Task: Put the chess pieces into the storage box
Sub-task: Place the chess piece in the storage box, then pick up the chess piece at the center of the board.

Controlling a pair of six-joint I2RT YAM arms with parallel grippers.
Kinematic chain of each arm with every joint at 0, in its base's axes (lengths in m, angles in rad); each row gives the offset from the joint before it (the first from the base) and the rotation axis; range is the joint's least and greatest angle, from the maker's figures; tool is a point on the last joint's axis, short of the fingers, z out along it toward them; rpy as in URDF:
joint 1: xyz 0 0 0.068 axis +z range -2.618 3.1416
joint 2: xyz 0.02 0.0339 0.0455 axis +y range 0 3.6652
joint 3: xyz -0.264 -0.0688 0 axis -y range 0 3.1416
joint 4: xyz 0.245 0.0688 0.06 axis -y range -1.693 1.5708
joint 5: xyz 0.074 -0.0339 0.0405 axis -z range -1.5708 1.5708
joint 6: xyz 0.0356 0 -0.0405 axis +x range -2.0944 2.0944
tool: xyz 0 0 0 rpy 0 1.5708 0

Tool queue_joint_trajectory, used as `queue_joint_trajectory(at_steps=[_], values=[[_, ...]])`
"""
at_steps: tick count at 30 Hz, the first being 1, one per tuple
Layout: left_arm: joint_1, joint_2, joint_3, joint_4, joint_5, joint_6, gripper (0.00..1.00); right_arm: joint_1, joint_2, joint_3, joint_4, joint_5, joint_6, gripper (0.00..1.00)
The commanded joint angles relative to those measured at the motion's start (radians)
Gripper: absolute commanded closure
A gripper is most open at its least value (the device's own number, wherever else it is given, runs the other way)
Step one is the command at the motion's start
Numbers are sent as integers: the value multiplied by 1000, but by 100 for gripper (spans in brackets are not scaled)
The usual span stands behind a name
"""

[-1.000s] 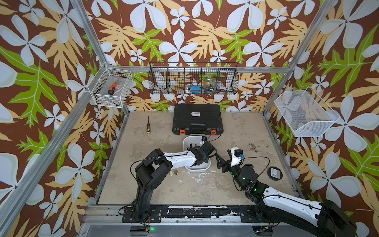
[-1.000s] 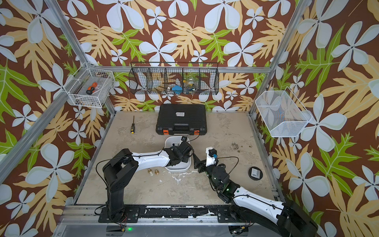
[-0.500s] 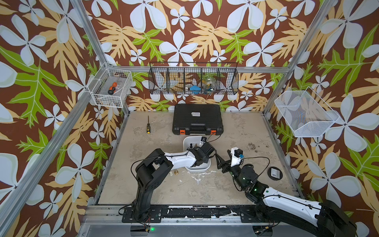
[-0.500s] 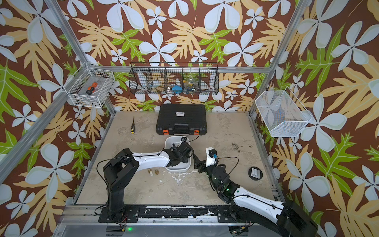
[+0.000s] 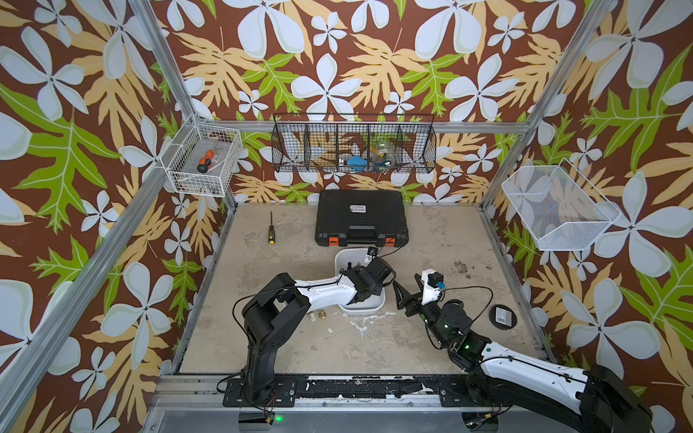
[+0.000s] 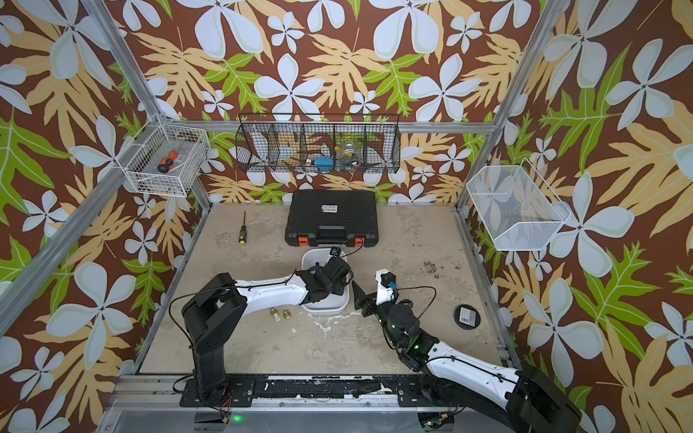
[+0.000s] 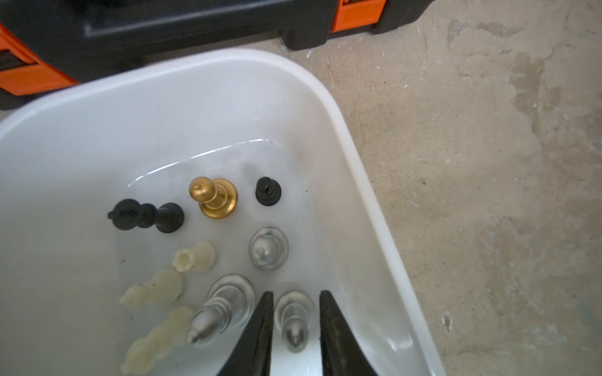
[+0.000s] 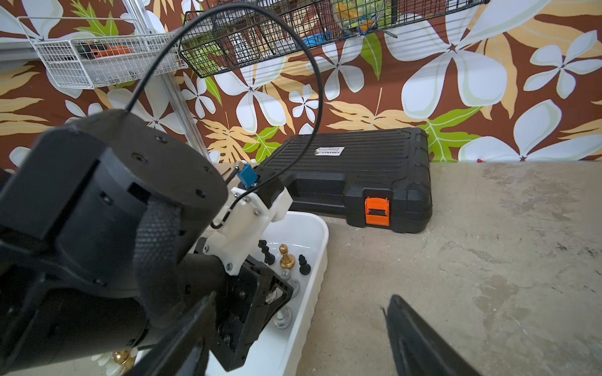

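Left pincer (image 7: 295, 292) straddles silver piece (image 7: 294, 325) (jaws parted) inside storage box (image 7: 195, 107).

Box (image 5: 362, 308) on counter (image 5: 431, 240), before case (image 5: 361, 217). Pieces (image 7: 213, 198) in box, my left gripper (image 7: 295, 292) among them; two pieces (image 5: 317, 316) left of box; my right gripper (image 8: 301, 298) right.

Black toolcase (image 5: 362, 217) at the back of the table (image 5: 431, 243), screwdriver (image 5: 270, 230) lying near it, round black disc (image 5: 503, 316) well apart.
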Motion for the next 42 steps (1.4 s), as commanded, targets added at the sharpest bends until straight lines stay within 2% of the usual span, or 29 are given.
queue_joint_trajectory(at_steps=[1, 7, 13, 15, 18, 20, 23, 27, 29, 33, 36, 38, 42], values=[[-8, -43, 0, -9, -9, 1, 70, 0, -7, -4, 35, 1, 0, 17], [-17, -205, -25, -31, -12, 0, 66, 0, -24, -15, 49, -11, -7, 17], [-14, -421, -56, -174, 19, -14, 61, 0, -39, -9, 46, -77, -35, 17], [5, -508, -104, -206, 22, -27, 60, 0, -34, 5, 27, -112, -44, 17], [90, -640, -192, -252, 91, -71, 60, -1, -7, 34, 6, -177, -51, 17], [153, -717, -259, -284, 138, -103, 57, -1, 24, 42, 27, -262, -60, 17], [221, -780, -317, -359, 183, -132, 57, 16, 93, 84, 53, -514, -102, 18], [287, -795, -364, -440, 237, -144, 57, 101, 179, 185, -27, -655, -162, 20], [313, -791, -394, -450, 267, -144, 58, 167, 219, 255, -114, -645, -211, 22], [342, -772, -436, -454, 295, -146, 61, 275, 296, 326, -216, -509, -281, 24], [352, -753, -464, -434, 295, -154, 63, 288, 327, 272, -145, -478, -279, 26], [360, -738, -478, -418, 303, -156, 64, 290, 342, 207, -25, -421, -281, 26], [373, -710, -502, -383, 314, -157, 63, 290, 345, 221, -54, -411, -298, 27]])
